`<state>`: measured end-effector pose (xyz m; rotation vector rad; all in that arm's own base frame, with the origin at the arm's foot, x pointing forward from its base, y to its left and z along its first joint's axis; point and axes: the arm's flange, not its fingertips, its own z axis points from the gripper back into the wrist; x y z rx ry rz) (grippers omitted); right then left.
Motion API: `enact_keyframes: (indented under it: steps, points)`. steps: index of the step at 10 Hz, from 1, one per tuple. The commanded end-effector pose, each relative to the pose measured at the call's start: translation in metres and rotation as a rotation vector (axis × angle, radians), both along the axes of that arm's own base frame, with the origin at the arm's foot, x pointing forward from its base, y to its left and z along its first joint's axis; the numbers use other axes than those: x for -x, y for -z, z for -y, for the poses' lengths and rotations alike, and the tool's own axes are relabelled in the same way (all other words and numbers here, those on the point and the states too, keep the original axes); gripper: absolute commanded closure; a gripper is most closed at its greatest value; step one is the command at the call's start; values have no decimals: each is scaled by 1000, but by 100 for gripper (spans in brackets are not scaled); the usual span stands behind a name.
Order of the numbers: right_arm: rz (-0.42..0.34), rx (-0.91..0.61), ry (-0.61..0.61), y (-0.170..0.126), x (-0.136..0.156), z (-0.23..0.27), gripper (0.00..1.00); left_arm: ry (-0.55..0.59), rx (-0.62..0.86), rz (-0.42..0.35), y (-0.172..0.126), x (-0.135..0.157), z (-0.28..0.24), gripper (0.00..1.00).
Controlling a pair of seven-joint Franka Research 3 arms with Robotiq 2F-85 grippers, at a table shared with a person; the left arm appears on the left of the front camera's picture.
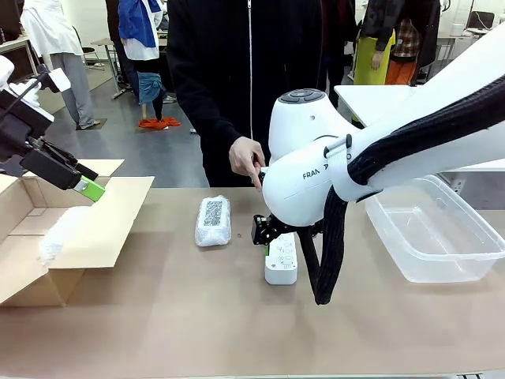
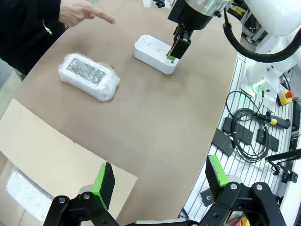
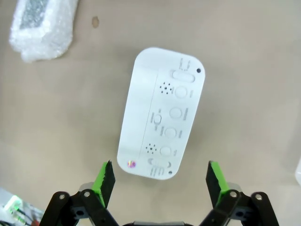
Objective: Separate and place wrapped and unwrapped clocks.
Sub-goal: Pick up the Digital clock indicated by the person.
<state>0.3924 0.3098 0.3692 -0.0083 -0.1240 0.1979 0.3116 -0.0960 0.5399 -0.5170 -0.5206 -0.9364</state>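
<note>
STEP: grasp approach, I'm hovering the right gripper point(image 3: 160, 175), jaws spread, with the unwrapped clock point(image 3: 162, 125) just ahead | NEXT: needs lowering astride its long sides, then pinching.

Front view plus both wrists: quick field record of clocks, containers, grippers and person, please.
unwrapped clock: flat on table, under right gripper
wrapped clock on table: beside it, apart
wrapped clock in box: inside cardboard box
clear bin: robot's right
left gripper: open, over box flap
right gripper: open, holding nothing
person's hand: pointing down
</note>
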Motion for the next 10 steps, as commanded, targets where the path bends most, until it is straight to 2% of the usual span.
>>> enact_keyframes:
  steps: [1, 6, 10]
  points:
    - [19, -11, 51, 3, -20, -1, 0, -1, 16, -6, -1, 1, -1, 0]
    - [23, -18, 103, 16, -41, -6, 0, -1, 16, -6, -1, 1, -1, 0]
    - [23, -5, 117, 30, -45, -10, 0, -1, 16, -6, -1, 1, -1, 0]
